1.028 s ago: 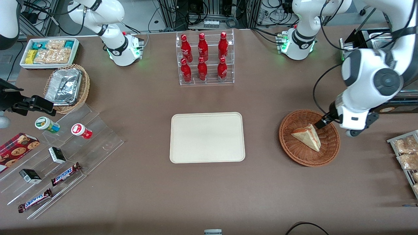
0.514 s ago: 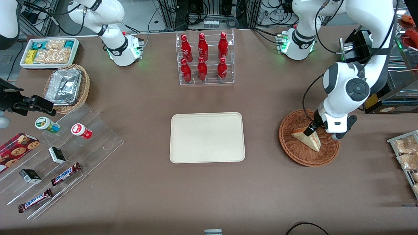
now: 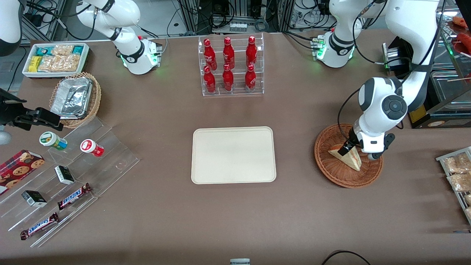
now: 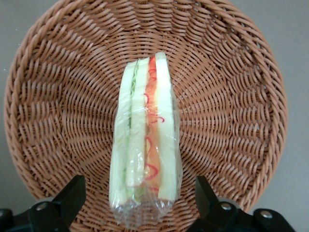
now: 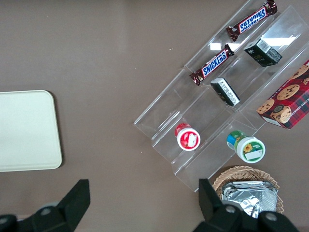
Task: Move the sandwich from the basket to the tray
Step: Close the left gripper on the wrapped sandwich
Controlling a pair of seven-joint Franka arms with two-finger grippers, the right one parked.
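While the sandwich (image 3: 347,157) lies wrapped in clear film inside the reddish-brown wicker basket (image 3: 333,172), the left arm's gripper (image 3: 349,147) hangs low over it, at the end of the wedge that is farther from the front camera. Its jaws stand released, spread wide: the wrist view shows one black finger (image 4: 72,195) on each flank of the sandwich (image 4: 145,140), both well clear of the bread, with bare weave of the basket (image 4: 231,121) between them and the wrap. From that wrist view the cut edge faces the camera, pale bread slices sandwiching a green layer on one flank and an orange-red layer with curled red strips on the other. The basket sits on the brown surface (image 3: 235,217) toward the working arm's end, and the cream tray (image 3: 233,154) lies flat beside it nearer the middle, apart from it and carrying nothing. Farther from the front camera than the tray stands a clear rack of red bottles (image 3: 230,66). Toward the parked arm's end are a clear stepped display (image 3: 106,162) with two small tubs, dark little boxes and two Snickers bars (image 3: 73,196), a cookie box (image 3: 16,170), a tan basket holding foil trays (image 3: 75,97), and a white bin of snacks (image 3: 55,59). Bagged snacks (image 3: 458,173) lie at the working arm's edge of the surface.
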